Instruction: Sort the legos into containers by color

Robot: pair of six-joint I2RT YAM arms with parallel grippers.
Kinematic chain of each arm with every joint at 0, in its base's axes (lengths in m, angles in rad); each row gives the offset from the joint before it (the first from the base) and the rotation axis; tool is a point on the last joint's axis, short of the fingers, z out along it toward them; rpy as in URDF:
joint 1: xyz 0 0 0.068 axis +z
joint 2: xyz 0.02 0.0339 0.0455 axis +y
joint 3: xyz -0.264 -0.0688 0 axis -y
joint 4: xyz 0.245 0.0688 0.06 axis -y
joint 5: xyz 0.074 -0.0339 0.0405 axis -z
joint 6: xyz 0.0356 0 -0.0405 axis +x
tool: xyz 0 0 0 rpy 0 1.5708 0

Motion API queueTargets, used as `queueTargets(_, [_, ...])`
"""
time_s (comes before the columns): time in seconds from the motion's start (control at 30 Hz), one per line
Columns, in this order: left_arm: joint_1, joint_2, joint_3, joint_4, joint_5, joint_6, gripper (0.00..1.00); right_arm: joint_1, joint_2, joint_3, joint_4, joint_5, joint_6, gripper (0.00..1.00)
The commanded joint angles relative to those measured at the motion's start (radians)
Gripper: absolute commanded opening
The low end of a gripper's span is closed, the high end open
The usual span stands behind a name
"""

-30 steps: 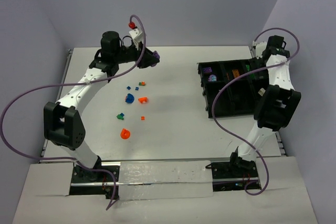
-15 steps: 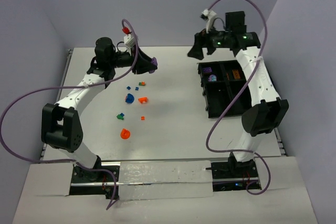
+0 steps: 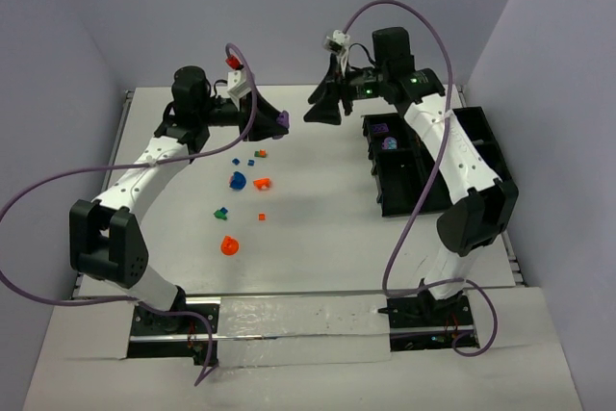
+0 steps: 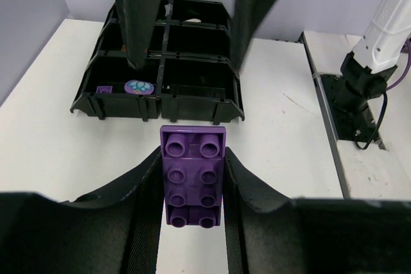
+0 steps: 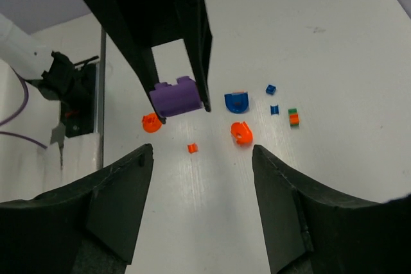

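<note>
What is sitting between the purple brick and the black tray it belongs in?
The right gripper, open, hangs in the air between the purple brick and the black tray. Nothing else visible lies between them.

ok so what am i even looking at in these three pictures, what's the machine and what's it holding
These are two robot arms bolted to the near edge of a white table. The wide picture comes from a camera above and behind them: the left arm is on the left, the right arm on the right. The other two pictures come from a small camera on each wrist, looking out past that arm's own jaws. The left jaws are shut on a purple brick, lifted above the table. The right jaws are open and empty, facing that brick. Small loose pieces in blue, orange and green lie on the table. At the right sits a black tray of compartments; one holds purple pieces.
</note>
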Motion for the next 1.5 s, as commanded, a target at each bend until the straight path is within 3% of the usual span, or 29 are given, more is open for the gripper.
queueTargets(0.0, [-0.006,-0.021,0.064,-0.069,0.042,0.108,0.07,0.061,-0.055,0.017,-0.001,-0.022,-0.126,0.68])
queueTargets(0.17, [-0.015,-0.032,0.063,-0.101,0.04,0.15,0.07,0.115,-0.066,0.01,-0.069,0.015,-0.256,0.66])
queueTargets(1.03, [-0.037,-0.058,0.082,-0.23,0.024,0.272,0.07,0.147,0.001,0.089,-0.089,0.065,-0.286,0.67])
queueTargets(1.47, [-0.047,-0.053,0.081,-0.213,0.019,0.256,0.07,0.165,0.012,0.083,-0.15,0.078,-0.345,0.55])
